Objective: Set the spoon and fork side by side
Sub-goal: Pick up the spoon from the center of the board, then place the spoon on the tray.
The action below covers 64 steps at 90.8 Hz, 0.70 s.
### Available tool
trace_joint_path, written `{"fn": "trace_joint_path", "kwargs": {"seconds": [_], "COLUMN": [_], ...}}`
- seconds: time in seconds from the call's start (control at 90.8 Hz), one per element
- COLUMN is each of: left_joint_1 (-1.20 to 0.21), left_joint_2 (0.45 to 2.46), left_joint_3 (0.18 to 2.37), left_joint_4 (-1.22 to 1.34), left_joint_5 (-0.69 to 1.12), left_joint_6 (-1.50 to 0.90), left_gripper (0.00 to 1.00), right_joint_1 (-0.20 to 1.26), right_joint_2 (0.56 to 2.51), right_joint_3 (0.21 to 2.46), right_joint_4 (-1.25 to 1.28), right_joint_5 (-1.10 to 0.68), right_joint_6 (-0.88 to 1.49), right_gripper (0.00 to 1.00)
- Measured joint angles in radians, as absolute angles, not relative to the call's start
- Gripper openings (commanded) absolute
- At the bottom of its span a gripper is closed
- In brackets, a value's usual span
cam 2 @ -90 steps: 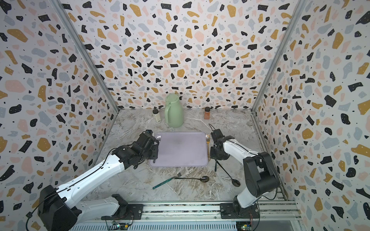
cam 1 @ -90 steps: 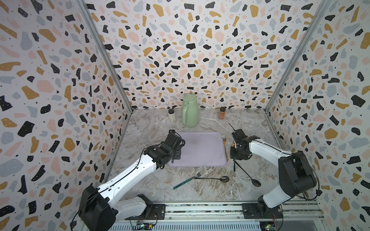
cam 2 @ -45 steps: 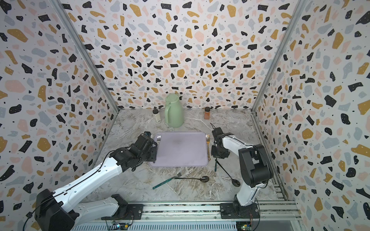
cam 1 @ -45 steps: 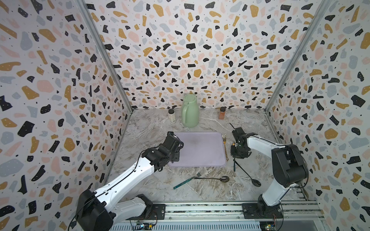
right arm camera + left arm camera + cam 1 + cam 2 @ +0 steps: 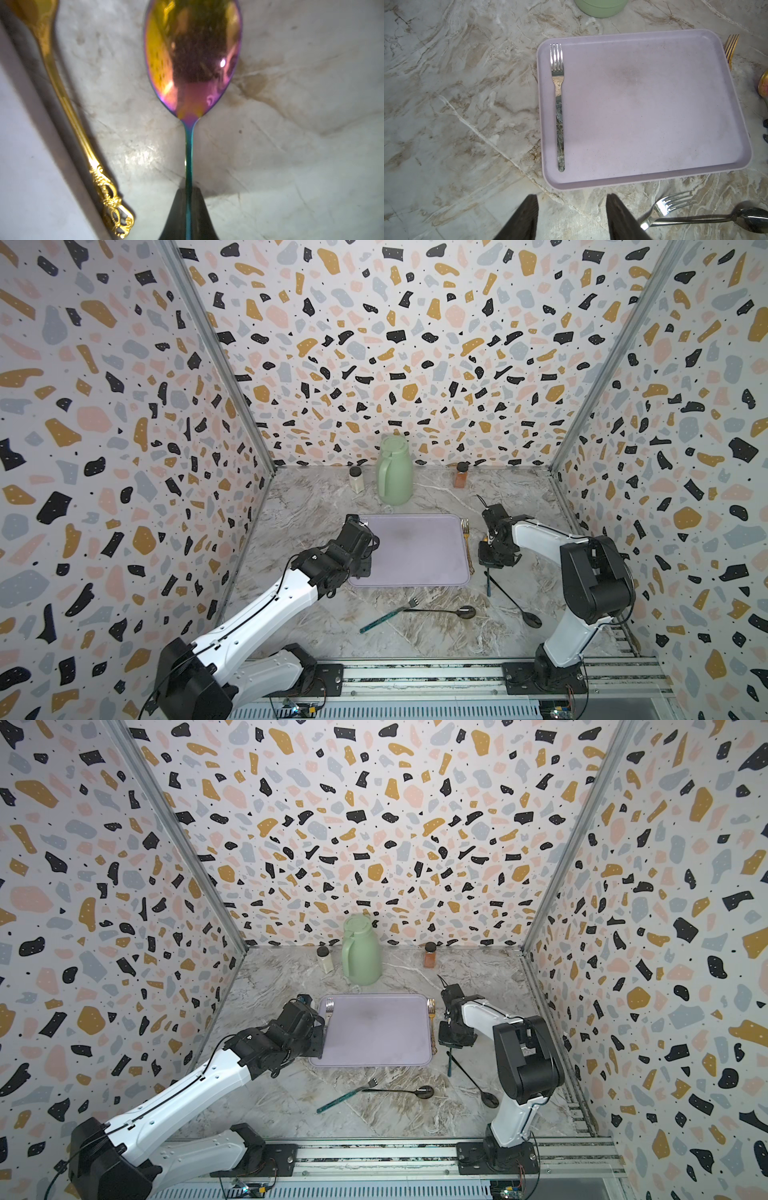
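Now the right gripper is clenched on the handle of the rainbow spoon, which is just beside the gold fork at the edge of the purple tray, while the left gripper hangs open near it.

- I count three forks: silver fork, gold fork, teal fork.
- I count three spoons too: rainbow spoon, black spoon, second black spoon.
- One tray, lilac.
- One jug, green.
- Two shakers: white shaker, orange shaker.
- Two arms under my control: left arm, right arm.
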<state>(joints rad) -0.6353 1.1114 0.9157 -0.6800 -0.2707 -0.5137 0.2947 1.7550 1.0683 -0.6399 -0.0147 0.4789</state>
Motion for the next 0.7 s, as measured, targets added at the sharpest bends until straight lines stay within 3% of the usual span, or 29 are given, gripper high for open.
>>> {"fn": "trace_joint_path", "kwargs": {"seconds": [0.253,0.485,0.705], "left_joint_1": [-0.635,-0.635,-0.635], "left_joint_2": [1.053,1.008,0.947], "left_joint_3": [0.916,0.916,0.917], "left_joint_4": [-0.701,-0.72,-0.757], "left_joint_5": [-0.271,-0.274,-0.325], "left_joint_6": [-0.517,-0.522,-0.557], "left_gripper": [0.56,0.56,0.53], "right_joint_1": [0.329,0.492,0.649], "right_joint_2": [1.748,1.76,1.909], "right_joint_3": [1.2,1.428,1.645], "right_joint_4": [-0.734,-0.763,-0.766], "right_joint_5": [-0.02,-0.053,-0.067], "right_joint_6": [0.517,0.593,0.657], "right_gripper": [0.01,0.01,0.02]}}
